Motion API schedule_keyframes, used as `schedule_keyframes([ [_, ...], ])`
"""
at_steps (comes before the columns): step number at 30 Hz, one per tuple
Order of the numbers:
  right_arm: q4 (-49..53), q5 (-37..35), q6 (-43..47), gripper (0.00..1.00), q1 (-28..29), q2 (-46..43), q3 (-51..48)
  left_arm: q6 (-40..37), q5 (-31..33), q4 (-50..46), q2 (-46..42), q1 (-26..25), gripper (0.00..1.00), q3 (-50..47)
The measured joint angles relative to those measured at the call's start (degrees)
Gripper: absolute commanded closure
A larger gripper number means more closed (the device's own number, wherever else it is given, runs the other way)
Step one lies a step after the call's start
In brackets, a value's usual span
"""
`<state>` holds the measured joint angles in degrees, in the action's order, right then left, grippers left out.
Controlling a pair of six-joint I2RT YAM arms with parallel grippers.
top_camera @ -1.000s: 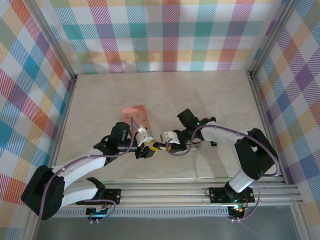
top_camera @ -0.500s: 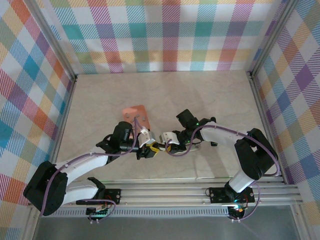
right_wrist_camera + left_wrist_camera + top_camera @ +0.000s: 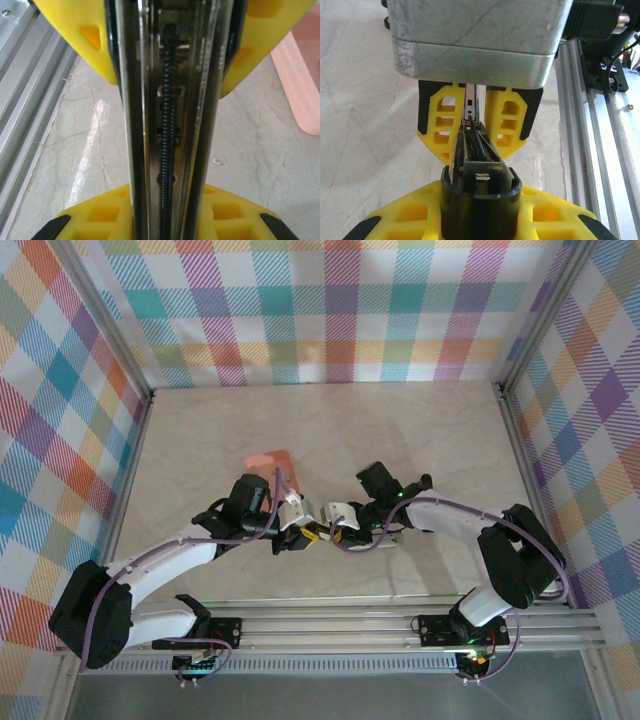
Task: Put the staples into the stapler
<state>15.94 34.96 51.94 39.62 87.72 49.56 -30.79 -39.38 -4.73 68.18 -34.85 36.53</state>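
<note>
My right gripper (image 3: 165, 220) pinches the stapler (image 3: 170, 100) so its spring channel lies bared for loading, while my left gripper (image 3: 480, 210) clamps its black end steady, near the pink tray (image 3: 305, 95)

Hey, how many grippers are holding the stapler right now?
2. The left gripper clamps the stapler's black end; the right gripper clamps its open metal channel, facing the left one.

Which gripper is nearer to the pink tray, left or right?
Left. The left gripper sits just below the pink tray in the top view; the right gripper lies farther right.
</note>
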Motion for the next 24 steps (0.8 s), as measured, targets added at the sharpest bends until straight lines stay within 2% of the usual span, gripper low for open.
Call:
schedule_keyframes([
  [2, -0.61, -0.22, -1.62, 0.7, 0.15, -0.44, -0.17, -0.87, 0.33, -2.12, 0.0, 0.0, 0.86, 1.31],
  [8, -3.58, -1.05, -5.2, 0.68, 0.26, -2.38, -1.77, -3.32, 1.9, -9.35, 1.55, 0.0, 0.86, 5.84],
  [17, -6.29, -0.87, -8.5, 0.68, 0.33, -4.26, -4.15, -5.99, 5.99, -18.38, 2.34, 0.0, 0.84, 7.69],
  [24, -11.82, -0.92, -19.91, 0.67, -2.03, -8.96, -7.98, -9.77, 10.93, -29.07, 3.28, 0.0, 0.81, 14.95],
])
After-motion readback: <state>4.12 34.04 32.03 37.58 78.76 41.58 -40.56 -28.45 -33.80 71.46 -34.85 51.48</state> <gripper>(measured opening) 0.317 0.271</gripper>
